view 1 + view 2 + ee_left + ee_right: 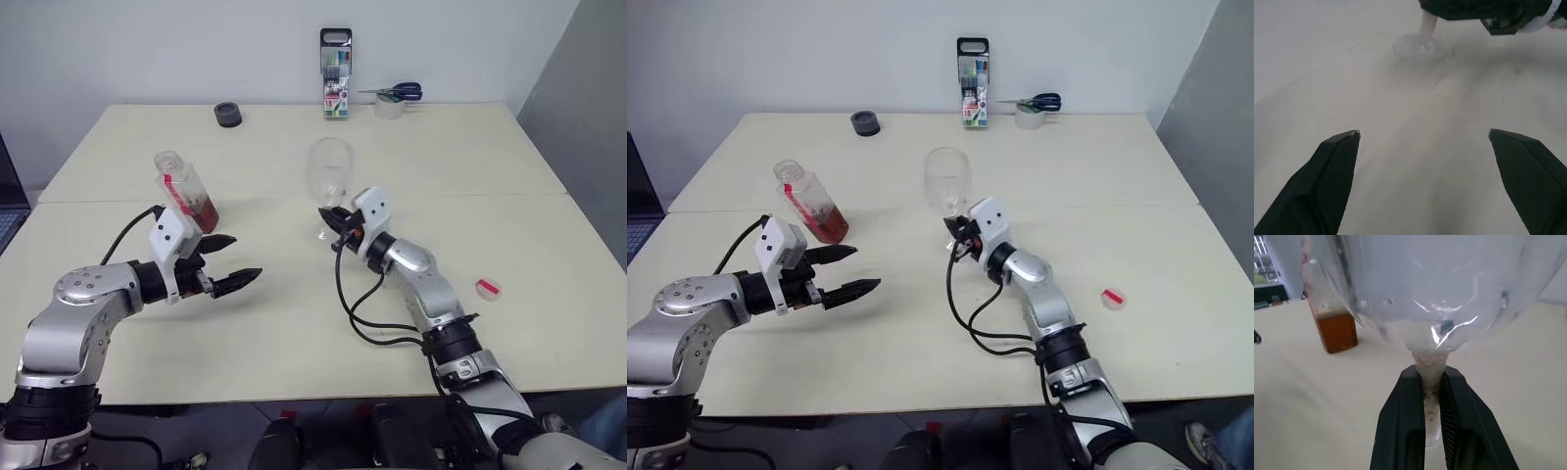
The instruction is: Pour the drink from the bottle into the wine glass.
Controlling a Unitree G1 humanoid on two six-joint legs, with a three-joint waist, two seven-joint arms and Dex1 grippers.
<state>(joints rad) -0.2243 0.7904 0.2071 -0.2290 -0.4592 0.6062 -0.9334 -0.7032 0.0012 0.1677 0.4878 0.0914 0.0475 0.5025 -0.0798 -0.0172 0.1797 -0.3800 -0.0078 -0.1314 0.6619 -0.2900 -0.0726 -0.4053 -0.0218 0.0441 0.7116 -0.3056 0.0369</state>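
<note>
Glass first: your right pincer (1431,396) is clamped on the stem of the wine glass (331,171) at mid-desk (294,323). Hold it steady and upright. Your left pincer (235,260) stands apart, empty; bring it squarely around the uncapped bottle (186,193), which stands just beyond it.

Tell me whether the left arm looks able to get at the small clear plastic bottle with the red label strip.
Probably yes: the left gripper is open, the bottle stands uncapped just beyond it, and nothing lies between.

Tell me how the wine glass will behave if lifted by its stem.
The wine glass is probably top-heavy: wide bowl over thin stem. Likely fragile and slippery, since the right end effector pinches bare, smooth glass.
</note>
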